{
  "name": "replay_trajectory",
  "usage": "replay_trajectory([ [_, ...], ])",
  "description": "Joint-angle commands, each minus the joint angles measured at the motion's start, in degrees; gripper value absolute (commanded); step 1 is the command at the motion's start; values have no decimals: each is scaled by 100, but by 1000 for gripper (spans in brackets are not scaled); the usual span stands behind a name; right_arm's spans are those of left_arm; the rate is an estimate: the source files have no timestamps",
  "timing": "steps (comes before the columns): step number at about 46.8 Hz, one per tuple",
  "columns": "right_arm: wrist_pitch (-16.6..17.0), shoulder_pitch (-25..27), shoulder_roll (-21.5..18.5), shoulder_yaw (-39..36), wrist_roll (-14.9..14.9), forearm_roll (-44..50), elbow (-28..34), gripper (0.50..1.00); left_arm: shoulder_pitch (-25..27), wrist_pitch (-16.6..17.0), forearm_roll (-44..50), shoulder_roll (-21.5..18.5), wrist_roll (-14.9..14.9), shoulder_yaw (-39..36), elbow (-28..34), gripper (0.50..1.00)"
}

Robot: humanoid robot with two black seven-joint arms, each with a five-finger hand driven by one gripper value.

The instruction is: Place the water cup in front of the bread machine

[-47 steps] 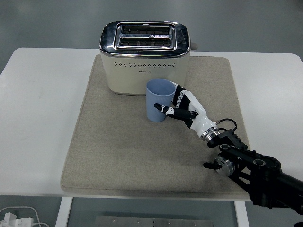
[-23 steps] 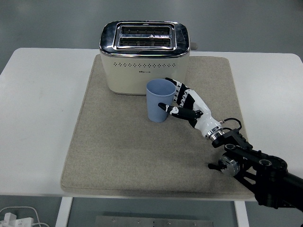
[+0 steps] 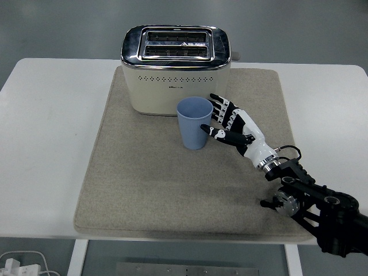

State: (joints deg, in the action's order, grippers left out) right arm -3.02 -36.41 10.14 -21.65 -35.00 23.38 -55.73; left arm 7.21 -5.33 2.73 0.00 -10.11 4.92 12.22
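Cup: I see it upright on the mat, before the toaster.
Right hand: fingers spread beside it, holding nothing.

Right hand pulled back to the right and toward the near edge, off the water cup; earlier wrapped round its right side, now fingers spread and just beside the wall, thumb tip near or barely touching, cannot tell. Grip released. Forearm and wrist joint shifted right and lower in the head view. Cup nudged slightly right and nearer, upright on the mat in front of the bread machine.
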Motion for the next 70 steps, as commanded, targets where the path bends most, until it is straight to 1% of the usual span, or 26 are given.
replay_trajectory([
  [1, -6, 20, 31, 3, 0, 0, -26, 930, 0, -3, 0, 0, 0, 0, 0, 1000],
  [26, -6, 55, 146, -67, 0, 0, -79, 928, 0, -3, 0, 0, 0, 0, -26, 1000],
  [61, 56, 11, 770, -129, 0, -17, -79, 928, 9, -3, 0, 0, 0, 0, -35, 1000],
  [67, 73, -41, 831, -120, 0, -403, -79, 928, 9, -3, 0, 0, 0, 0, -26, 1000],
  [70, 143, -59, 910, -120, 0, -536, -70, 928, 0, 5, 0, 0, 0, 0, -26, 1000],
])
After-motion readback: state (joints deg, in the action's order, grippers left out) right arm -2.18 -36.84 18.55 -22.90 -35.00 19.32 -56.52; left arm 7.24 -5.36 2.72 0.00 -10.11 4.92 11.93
